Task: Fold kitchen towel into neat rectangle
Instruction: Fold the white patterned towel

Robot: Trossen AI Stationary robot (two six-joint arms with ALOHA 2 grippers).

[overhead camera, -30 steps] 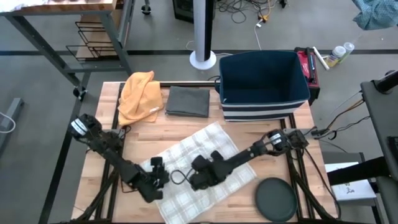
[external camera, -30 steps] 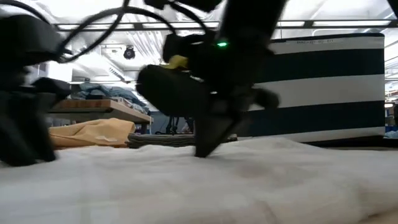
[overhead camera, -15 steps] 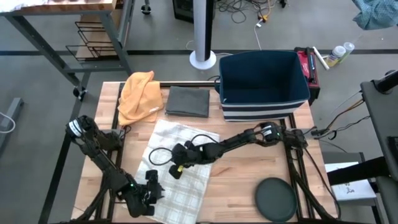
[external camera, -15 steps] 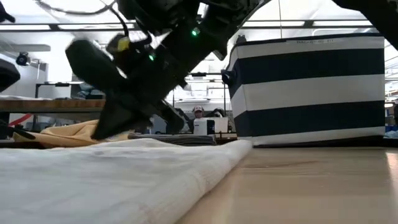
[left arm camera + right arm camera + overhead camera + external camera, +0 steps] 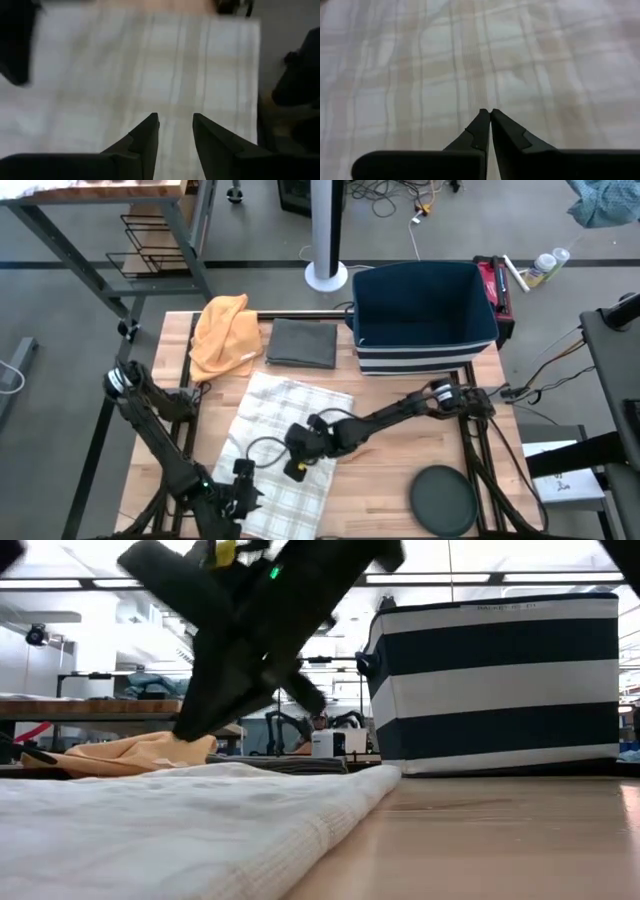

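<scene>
Folded white checked kitchen towel (image 5: 283,442) lay on the wooden table's (image 5: 400,470) left half — bare wood to its right.
Right gripper (image 5: 490,116) hovered clenched over it; left gripper (image 5: 175,120) stood parted, empty, at its near edge.

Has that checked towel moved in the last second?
Yes. The checked towel was spread toward the dark round disc; now it lies folded, farther from it.

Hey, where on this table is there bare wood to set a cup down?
Bare wood lies between the white plaid towel, the striped bin and the dark round disc. The back left is crowded by the orange cloth and the gray folded cloth.
</scene>
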